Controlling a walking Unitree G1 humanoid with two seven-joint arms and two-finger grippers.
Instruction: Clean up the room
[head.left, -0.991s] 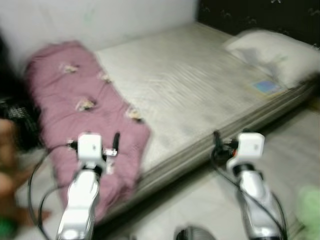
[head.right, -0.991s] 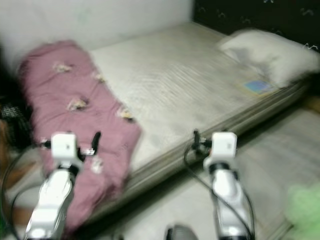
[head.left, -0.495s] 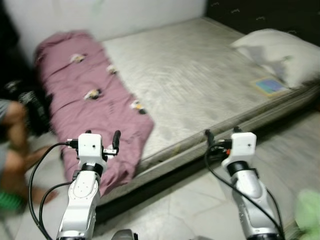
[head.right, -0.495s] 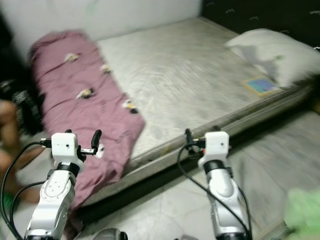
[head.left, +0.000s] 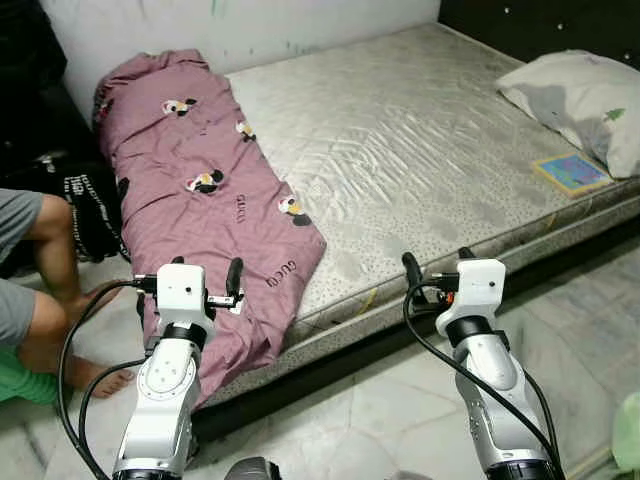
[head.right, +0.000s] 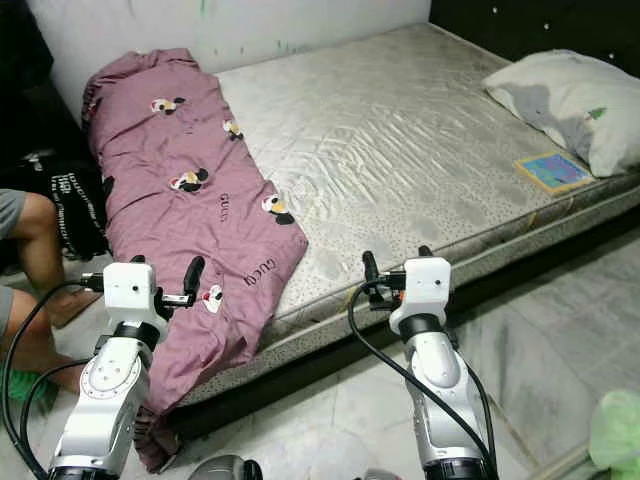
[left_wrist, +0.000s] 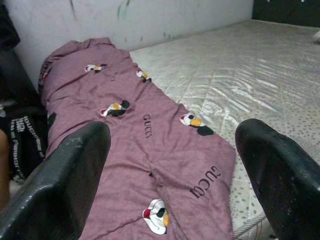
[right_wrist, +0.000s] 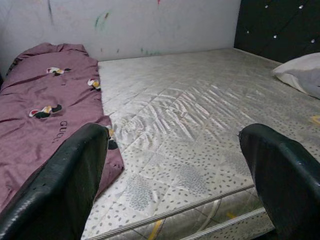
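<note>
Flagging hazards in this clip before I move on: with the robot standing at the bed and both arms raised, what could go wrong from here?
1. A person's leg is close beside the left gripper; a sideways swing might hit it.
2. The purple blanket hangs over the mattress edge toward the floor; stepping in could snag it.
3. The small book lies near the mattress edge by the pillow; tugging bedding could knock it off.

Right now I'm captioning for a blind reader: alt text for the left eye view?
A purple blanket drapes off a bare mattress, pillow at its far end. Both grippers, left and right, hover before it, open.
</note>
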